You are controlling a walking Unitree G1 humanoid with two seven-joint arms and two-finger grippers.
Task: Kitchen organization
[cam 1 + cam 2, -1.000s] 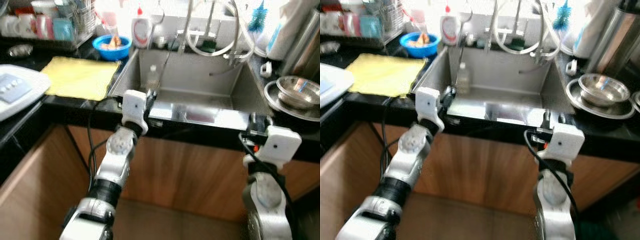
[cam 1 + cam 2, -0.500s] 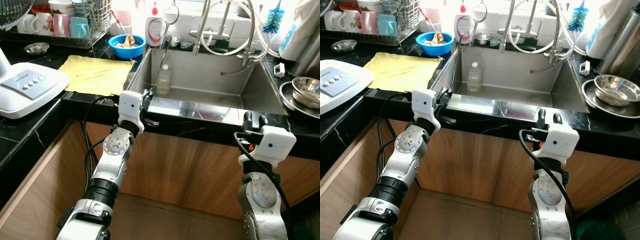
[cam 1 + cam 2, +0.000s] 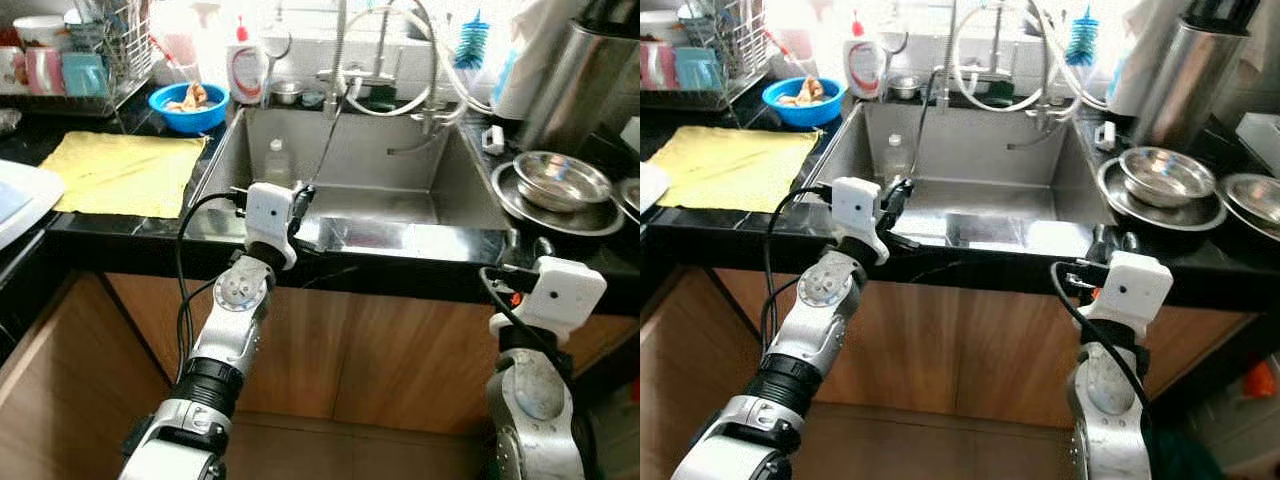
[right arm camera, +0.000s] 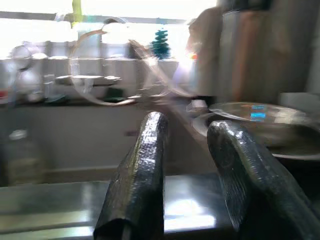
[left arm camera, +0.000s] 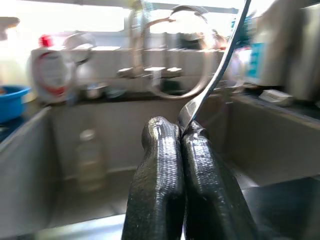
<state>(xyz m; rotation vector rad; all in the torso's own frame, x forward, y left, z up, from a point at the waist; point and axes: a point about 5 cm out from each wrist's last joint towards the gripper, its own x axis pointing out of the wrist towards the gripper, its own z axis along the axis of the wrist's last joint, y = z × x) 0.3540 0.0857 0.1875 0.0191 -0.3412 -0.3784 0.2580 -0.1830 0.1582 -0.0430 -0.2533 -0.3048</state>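
A black stone counter with a sunken stainless steel sink runs across the room, fronted below by brown wooden cabinet panels. Bright daylight washes out the white wall behind the chrome tap. The brown floor lies in shade beneath.

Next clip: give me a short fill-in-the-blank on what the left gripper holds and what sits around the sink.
1. The left gripper has its jaws shut on a long thin metal ____.
2. The small clear plastic bottle stands inside the ____.
3. The yellow cloth lies on the counter to the sink's ____.

Missing words: utensil handle; sink; left
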